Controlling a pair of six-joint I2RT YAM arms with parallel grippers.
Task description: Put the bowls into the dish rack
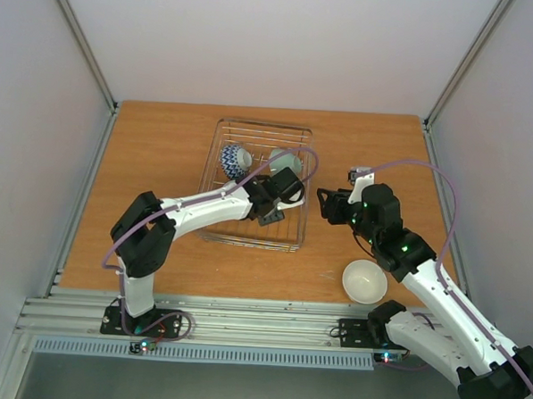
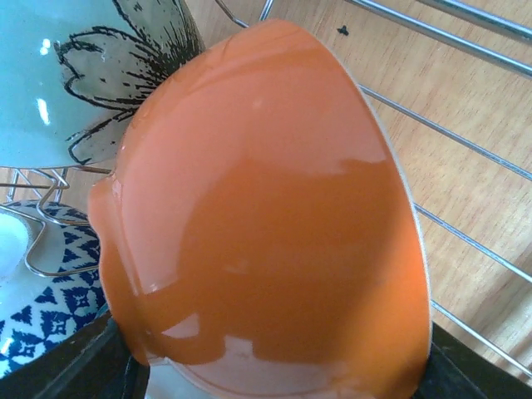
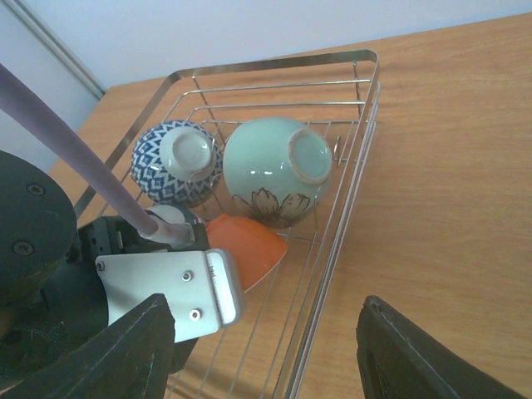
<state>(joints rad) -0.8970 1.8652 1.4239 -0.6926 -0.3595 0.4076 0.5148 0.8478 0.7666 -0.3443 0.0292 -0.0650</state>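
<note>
The left end effector (image 1: 278, 196) grips the orange bowl (image 2: 266, 208) inside the dish rack (image 1: 263, 122), mid-counter toward the far edge, beside the green bowl (image 3: 270, 170) and the blue-patterned bowl (image 3: 166, 166). The right end effector (image 1: 323, 205) hangs spread and empty. A pale bowl (image 1: 365, 282) sits by the near edge.

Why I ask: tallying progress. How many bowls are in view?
4. Blue-patterned bowl and mint bowl in the dish rack; orange bowl in the left gripper there; white bowl on the table by the right arm. More may be hidden.
</note>
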